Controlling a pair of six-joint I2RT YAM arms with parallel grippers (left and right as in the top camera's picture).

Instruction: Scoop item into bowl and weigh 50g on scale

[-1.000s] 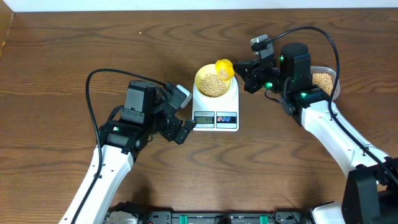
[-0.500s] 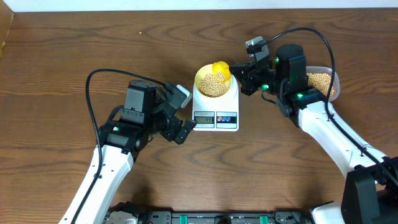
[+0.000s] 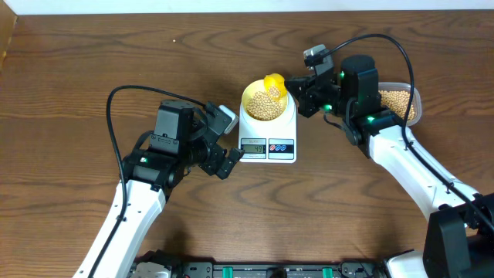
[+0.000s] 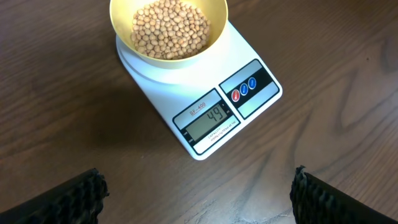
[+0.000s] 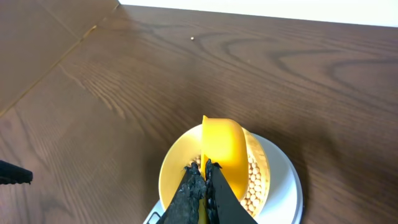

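The white scale [image 3: 269,133] [image 4: 211,93] carries the pale yellow bowl [image 3: 248,96] [image 4: 217,18] [image 5: 168,180], partly filled with tan beans [image 3: 264,106] [image 4: 168,28] [image 5: 255,180]. Its display reads 49. My right gripper [image 3: 293,91] [image 5: 205,167] is shut on the handle of the bright yellow scoop [image 3: 275,83] [image 5: 227,149]. The scoop is turned on its side over the bowl's far right rim. My left gripper [image 3: 231,139] [image 4: 198,180] stands open just left of the scale's front, with nothing between its fingers.
A clear plastic tub [image 3: 417,99] holding more beans [image 3: 400,100] stands at the right, behind the right arm. A black cable loops over the table by the left arm [image 3: 116,116]. The table's back edge [image 3: 247,12] runs well behind the scale.
The right gripper shifted the scoop a little left and back over the bowl, then held still. The left arm has not moved.
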